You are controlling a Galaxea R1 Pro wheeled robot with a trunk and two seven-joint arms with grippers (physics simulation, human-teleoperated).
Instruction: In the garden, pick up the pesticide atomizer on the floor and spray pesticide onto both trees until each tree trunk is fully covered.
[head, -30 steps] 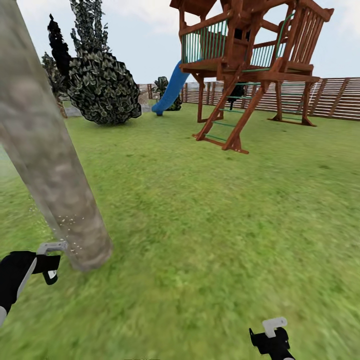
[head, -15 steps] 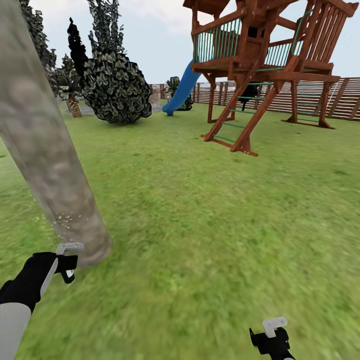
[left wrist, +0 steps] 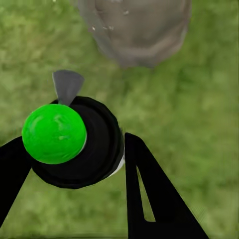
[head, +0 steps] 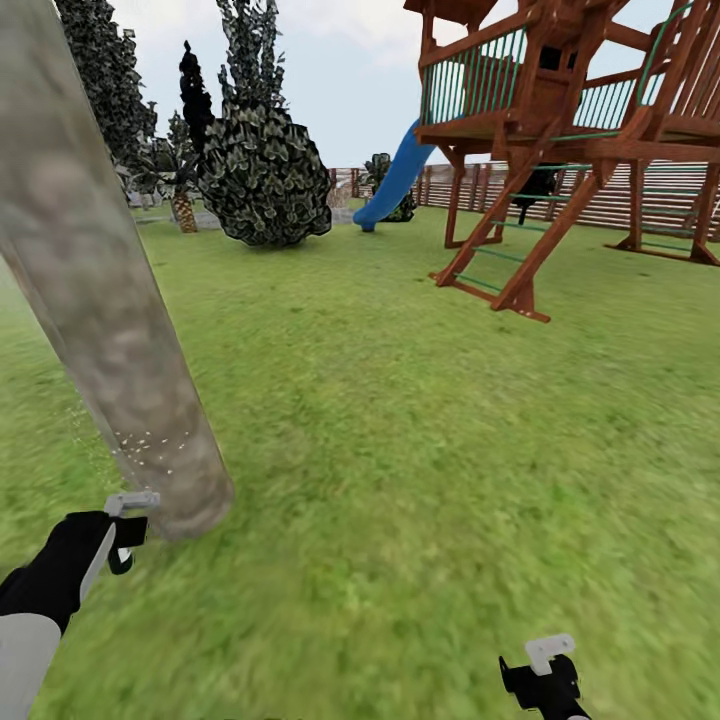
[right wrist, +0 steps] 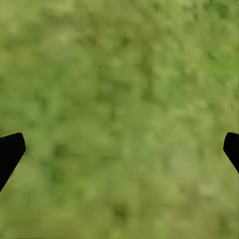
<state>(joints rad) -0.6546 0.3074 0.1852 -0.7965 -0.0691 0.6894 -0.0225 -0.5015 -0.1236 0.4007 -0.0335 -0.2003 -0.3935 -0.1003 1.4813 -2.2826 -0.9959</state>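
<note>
Tree trunk [head: 110, 330]: pale grey-brown, mottled, whitish specks near its base. Grass [head: 420, 450]: blurry green. Bottle [left wrist: 82, 142]: black with bright green round top. Playhouse [head: 570, 130]: reddish-brown wood, green rails. Slide [head: 395, 185]: blue. Fence [head: 610, 205]: brown slats.

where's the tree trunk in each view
Head view: tree trunk leans along the left edge, its base by the left tool.
Left wrist view: trunk base at the frame's top, past the held atomizer.
Right wrist view: not in it.
Shared landmark: grass.
</note>
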